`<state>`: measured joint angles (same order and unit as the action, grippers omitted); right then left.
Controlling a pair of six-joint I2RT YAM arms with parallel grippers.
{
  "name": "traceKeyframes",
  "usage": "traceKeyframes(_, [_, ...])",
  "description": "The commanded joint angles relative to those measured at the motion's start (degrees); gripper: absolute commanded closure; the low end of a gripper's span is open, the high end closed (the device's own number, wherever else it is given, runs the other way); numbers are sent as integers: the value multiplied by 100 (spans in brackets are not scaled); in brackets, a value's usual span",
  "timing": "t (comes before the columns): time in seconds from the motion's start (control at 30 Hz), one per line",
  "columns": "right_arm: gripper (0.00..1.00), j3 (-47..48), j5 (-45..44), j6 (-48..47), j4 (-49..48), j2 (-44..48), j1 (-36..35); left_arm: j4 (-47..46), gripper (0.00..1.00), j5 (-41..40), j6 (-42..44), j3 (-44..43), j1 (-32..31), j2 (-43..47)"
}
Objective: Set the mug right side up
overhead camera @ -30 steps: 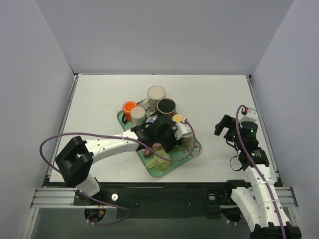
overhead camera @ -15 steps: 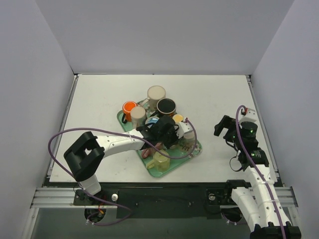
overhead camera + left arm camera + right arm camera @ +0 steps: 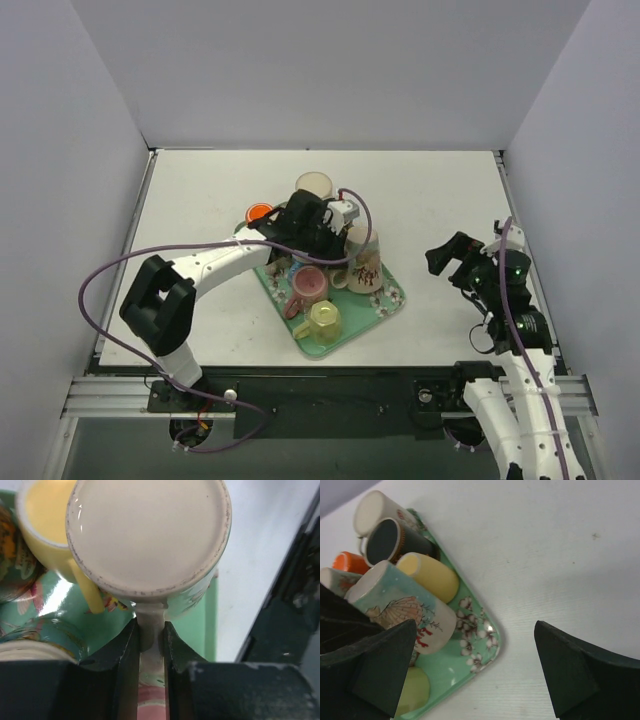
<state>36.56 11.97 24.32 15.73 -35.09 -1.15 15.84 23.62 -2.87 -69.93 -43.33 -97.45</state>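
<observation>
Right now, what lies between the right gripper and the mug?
Only the tray rim and bare table separate mug and right gripper, per the top view.

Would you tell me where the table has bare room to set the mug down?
Bare table left of the tray, behind it, and between it and the right arm. The tray itself is crowded with mugs.

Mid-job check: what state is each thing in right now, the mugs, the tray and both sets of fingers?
floral mug: upside down, base up, handle clamped.
left fingers: shut on the floral mug's handle.
right fingers: open, empty, off to the tray's side.
pink mug: upside down on the tray.
black mug: upside down.
tray: flat on the table, loaded with mugs.
</observation>
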Motion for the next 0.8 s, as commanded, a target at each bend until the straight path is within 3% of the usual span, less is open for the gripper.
traceKeyframes(0.0, [0,159,858,1143,-130,546,-8,-422,100,1443,-1179,-873,456,332])
traceKeyframes(0.2, [6,-665,808,3024,-1710,1328,-175,-941,100,2434,-2251,-987,580,350])
traceKeyframes(0.3, [11,-1001,527,3623,-2485,1654,-657,-1922,100,2885,-3487,-865,738,332])
traceKeyframes(0.6, [15,-1055,-851,3581,-2944,1040,-2704,-2761,100,3044,-4389,-776,888,393])
traceKeyframes(0.77, [15,-800,-1512,3598,-2435,750,-3207,-2770,100,2956,-4406,-776,975,332])
